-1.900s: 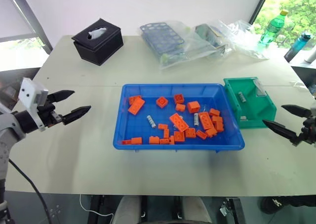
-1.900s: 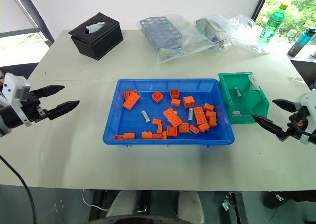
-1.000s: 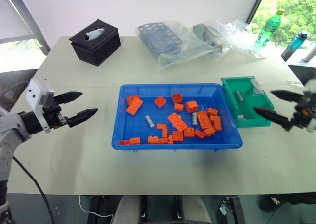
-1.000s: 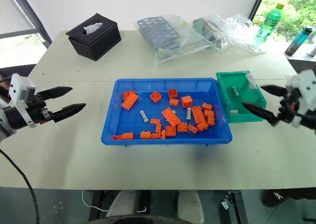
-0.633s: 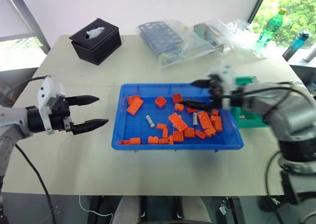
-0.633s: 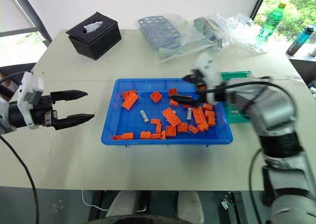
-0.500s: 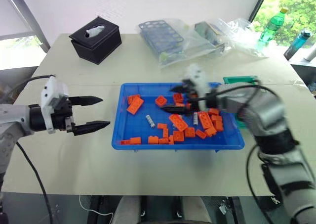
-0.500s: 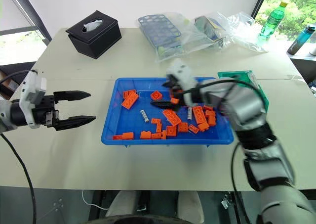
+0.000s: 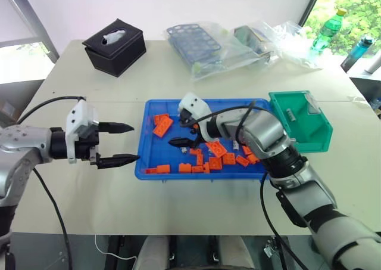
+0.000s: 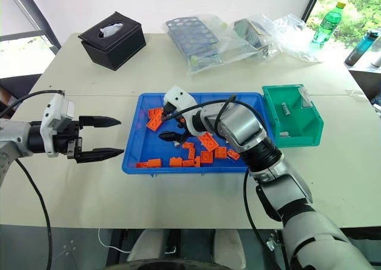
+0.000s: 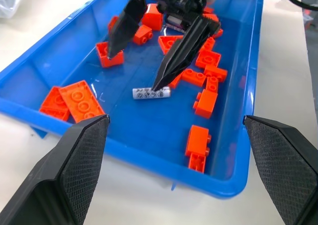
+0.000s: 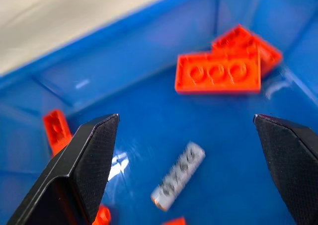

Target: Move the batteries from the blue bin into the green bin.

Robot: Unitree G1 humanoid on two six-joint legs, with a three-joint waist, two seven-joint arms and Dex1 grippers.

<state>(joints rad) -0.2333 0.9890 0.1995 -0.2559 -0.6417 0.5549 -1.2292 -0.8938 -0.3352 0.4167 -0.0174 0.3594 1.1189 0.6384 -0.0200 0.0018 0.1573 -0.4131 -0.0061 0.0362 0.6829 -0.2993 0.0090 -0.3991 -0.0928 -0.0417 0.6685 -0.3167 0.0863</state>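
Note:
The blue bin (image 9: 143, 140) sits mid-table, holding several orange bricks (image 9: 162, 125). A silvery battery (image 11: 151, 93) lies on its floor in the left half. My right gripper (image 9: 178, 133) hangs open inside the bin just over that battery (image 12: 178, 176), which lies between the spread fingers. In the left wrist view one fingertip (image 11: 160, 85) is right at the battery. To the bin's right stands the green bin (image 9: 309, 140) with a battery (image 9: 290, 112) inside. Off the blue bin's left wall, my left gripper (image 9: 135, 142) is open and empty above the table.
A black tissue box (image 9: 116, 48) stands at the back left. A blue perforated rack in a clear bag (image 9: 196, 43) and more clear bags (image 9: 268, 40) lie along the back. A green bottle (image 9: 324, 36) and a dark bottle (image 9: 357, 52) stand off the table's far right.
My right arm has swung left from beside the green bin across the blue bin and dropped over the battery in its left half. The left gripper edged right, toward the bin.

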